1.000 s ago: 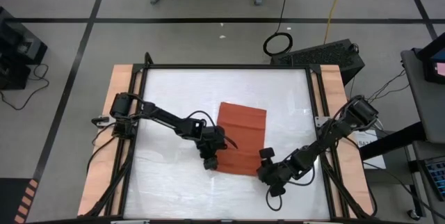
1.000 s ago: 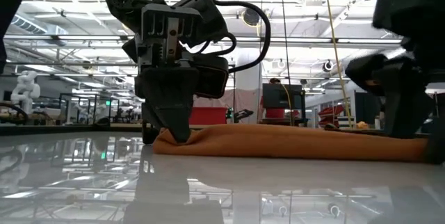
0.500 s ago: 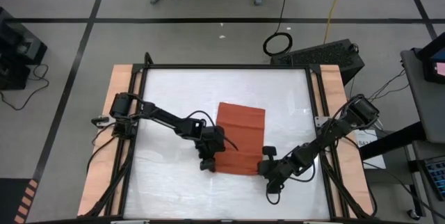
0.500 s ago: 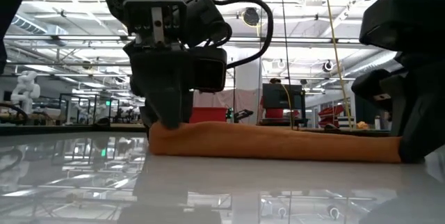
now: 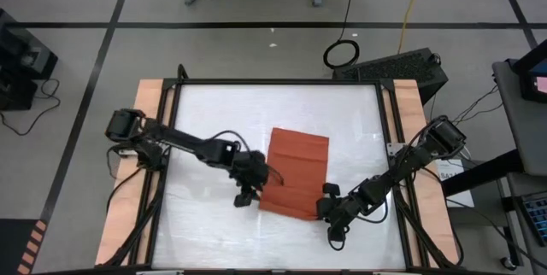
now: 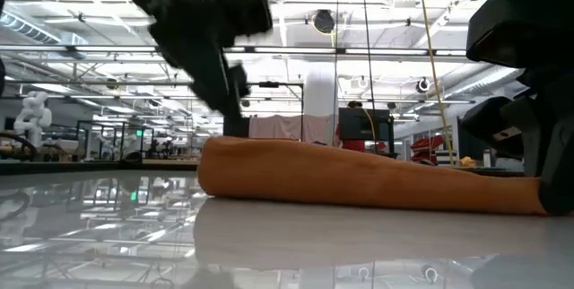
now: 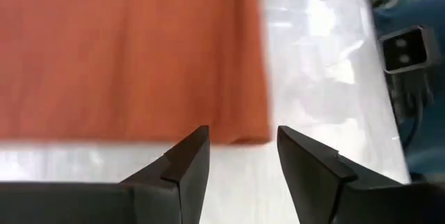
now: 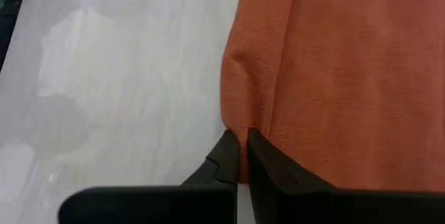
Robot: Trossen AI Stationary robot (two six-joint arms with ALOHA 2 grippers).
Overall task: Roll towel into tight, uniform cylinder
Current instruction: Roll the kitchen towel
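Towel [image 5: 296, 171] on glossy white table [image 5: 214, 113], right claw [image 5: 324, 211] pinching its corner, left claw [image 5: 246, 196] parted, workshop behind.

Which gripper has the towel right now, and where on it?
The right gripper is shut on the towel at its near right corner edge. The left gripper is open, holding nothing.

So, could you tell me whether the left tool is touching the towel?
Apart. In the left wrist view the left tool stands open, off the towel edge, with white table between its fingers.
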